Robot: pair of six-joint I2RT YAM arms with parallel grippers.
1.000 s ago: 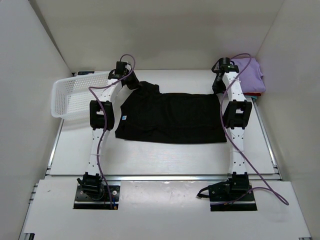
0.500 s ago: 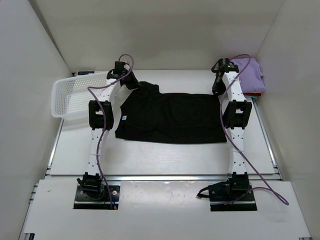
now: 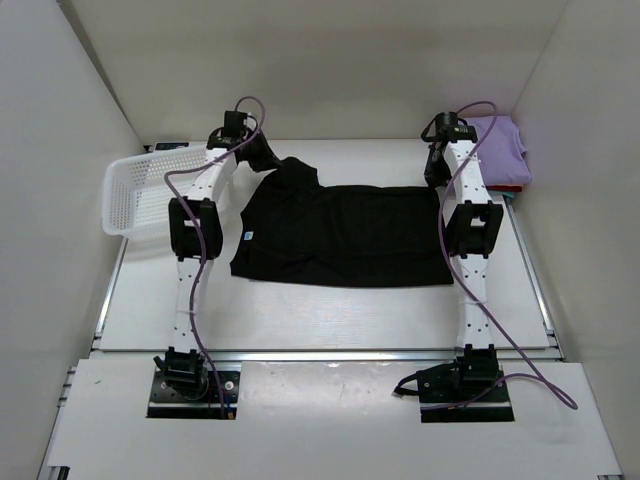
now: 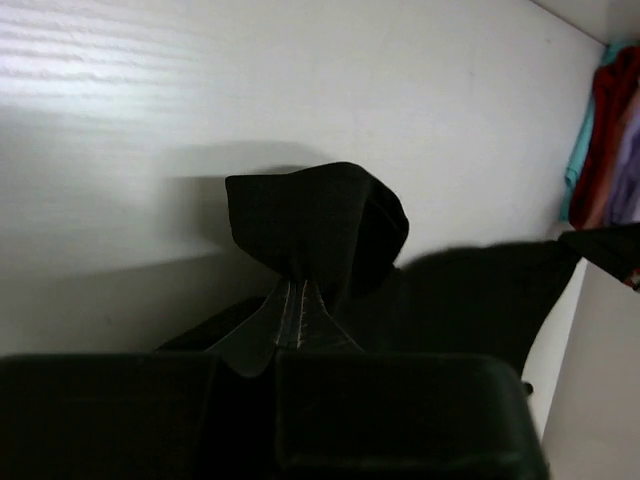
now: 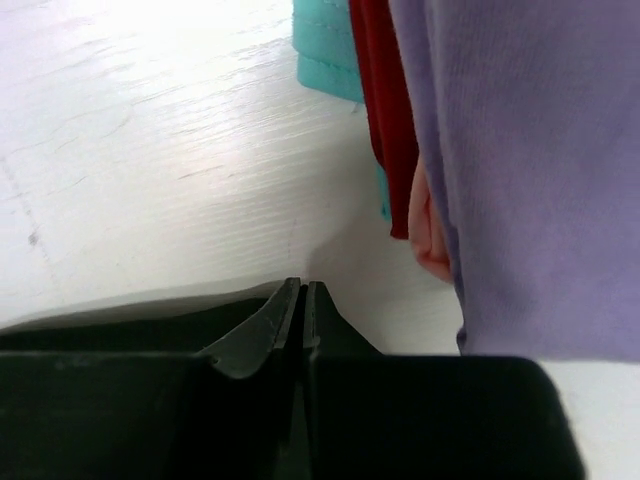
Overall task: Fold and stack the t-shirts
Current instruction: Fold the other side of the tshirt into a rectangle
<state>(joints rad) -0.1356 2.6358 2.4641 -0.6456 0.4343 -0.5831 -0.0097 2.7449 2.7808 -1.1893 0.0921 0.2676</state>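
Two robot arms work at the far corners of a large plain black cloth t-shirt [image 3: 340, 235] spread flat on a white tabletop [image 3: 300, 315].
The shirt's long axis runs from 9 to 3 o'clock across the middle of the tabletop. The left pincer [image 4: 297, 295], at the shirt's 11 o'clock corner, is clamped on a bunched fold of the black cloth. The right pincer [image 5: 303, 300], at the 1 o'clock corner, is pinched together, with the cloth's corner held between its fingers. A folded stack of lavender, red and teal t-shirts [image 3: 502, 150] lies just beyond it at 2 o'clock. A small pale tag [image 3: 247, 237] near the shirt's 9 o'clock edge is too small to read.
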